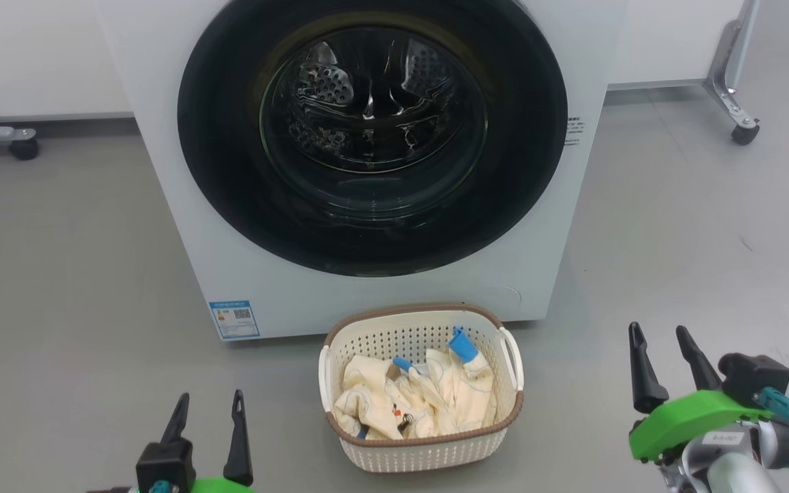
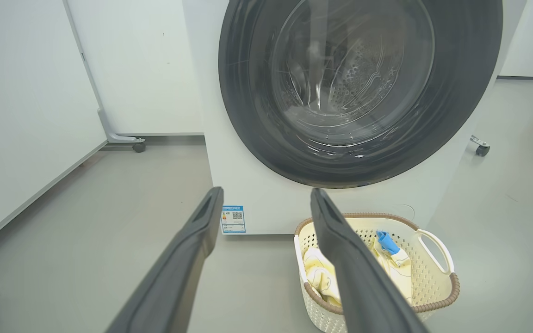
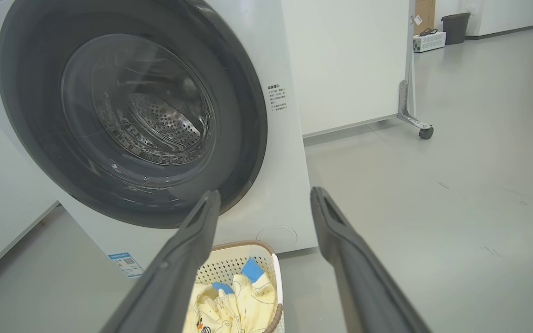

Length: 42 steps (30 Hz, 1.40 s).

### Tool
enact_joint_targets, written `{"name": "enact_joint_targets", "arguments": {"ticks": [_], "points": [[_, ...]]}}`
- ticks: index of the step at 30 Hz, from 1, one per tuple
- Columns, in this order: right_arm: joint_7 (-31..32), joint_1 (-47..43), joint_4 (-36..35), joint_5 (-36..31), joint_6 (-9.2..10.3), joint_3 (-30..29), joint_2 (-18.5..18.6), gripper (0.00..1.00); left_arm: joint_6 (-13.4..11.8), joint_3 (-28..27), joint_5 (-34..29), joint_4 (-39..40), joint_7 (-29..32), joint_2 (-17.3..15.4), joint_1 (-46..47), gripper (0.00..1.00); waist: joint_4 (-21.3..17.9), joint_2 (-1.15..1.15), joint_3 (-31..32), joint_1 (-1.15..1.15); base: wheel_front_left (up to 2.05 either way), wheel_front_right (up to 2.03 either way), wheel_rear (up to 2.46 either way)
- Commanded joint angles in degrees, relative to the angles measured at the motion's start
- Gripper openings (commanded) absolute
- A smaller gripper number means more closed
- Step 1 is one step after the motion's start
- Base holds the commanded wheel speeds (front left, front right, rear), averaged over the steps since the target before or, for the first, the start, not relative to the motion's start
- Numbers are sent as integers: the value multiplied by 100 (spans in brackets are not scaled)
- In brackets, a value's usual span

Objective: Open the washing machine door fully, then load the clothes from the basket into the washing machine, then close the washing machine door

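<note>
The white washing machine (image 1: 182, 226) stands ahead with its round black-rimmed door (image 1: 531, 171) shut flat against the front; the steel drum shows through the glass. On the floor right before it sits the cream basket (image 1: 422, 453) holding the cream-yellow clothes (image 1: 415, 397) with blue cuffs. My left gripper (image 1: 208, 405) is open, low and to the left of the basket. To the basket's right my right gripper (image 1: 657, 338) stands open too, with nothing between its fingers. The door (image 2: 243, 106), basket (image 2: 433, 296) and clothes (image 2: 317, 273) appear in the left wrist view, the door (image 3: 243, 115) and basket (image 3: 229, 263) in the right.
Grey floor lies on both sides of the machine. White panels on castor feet (image 1: 744, 130) stand behind it at right and at left (image 1: 23, 145). A blue sticker (image 1: 234, 319) marks the machine's lower left front. A white wall panel (image 2: 26, 115) runs along the left.
</note>
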<state>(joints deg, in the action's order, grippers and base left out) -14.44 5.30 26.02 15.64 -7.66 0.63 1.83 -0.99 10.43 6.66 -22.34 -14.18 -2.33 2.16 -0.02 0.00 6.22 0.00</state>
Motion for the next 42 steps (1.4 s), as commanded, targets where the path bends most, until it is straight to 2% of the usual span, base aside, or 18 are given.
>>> {"name": "enact_joint_targets", "arguments": {"ticks": [1, 27, 42], "points": [[-56, 377, -166, -10, 17, 136, 105, 100, 3, -211, 12, 157, -82, -55, 352, 100, 3, 0, 1, 0, 0, 0, 0], [-56, 412, -145, -11, 17, 102, 105, 100, 108, -203, 176, 253, -82, -54, 359, 100, 16, 0, -49, 0, 3, 3, -6], [-56, 418, -88, -12, 17, 101, 105, 100, 125, -211, 87, 326, -82, -54, 328, 100, 11, 0, -67, 0, 89, 89, -177]]}}
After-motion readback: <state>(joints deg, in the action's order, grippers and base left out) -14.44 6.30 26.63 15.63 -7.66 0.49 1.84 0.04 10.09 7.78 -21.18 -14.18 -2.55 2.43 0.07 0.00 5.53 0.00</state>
